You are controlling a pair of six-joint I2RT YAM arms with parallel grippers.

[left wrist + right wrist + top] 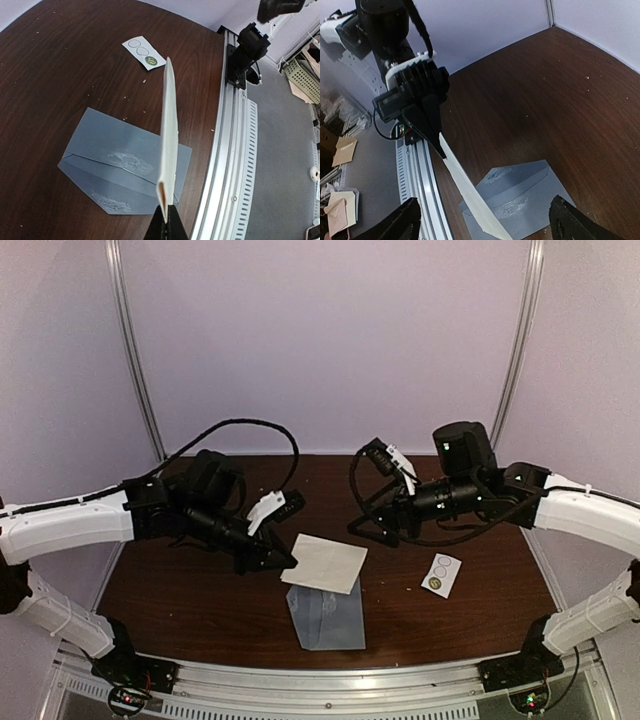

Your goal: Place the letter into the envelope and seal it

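Note:
The white folded letter [325, 563] hangs above the table, pinched at its left corner by my left gripper [287, 561], which is shut on it. In the left wrist view the letter [169, 130] shows edge-on, rising from the shut gripper [169, 214]. The grey-blue envelope [328, 618] lies flat below it near the front edge, its flap open [115, 160]. My right gripper [374, 495] is open and empty, raised behind and to the right of the letter. From its wrist view, the right gripper [487, 225] spans wide over the letter [470, 192] and the envelope [530, 195].
A small white sticker strip [441, 574] with circles lies on the brown table right of the envelope, also visible in the left wrist view as the strip [144, 52]. The metal rail [225, 165] runs along the table's near edge, close to the envelope.

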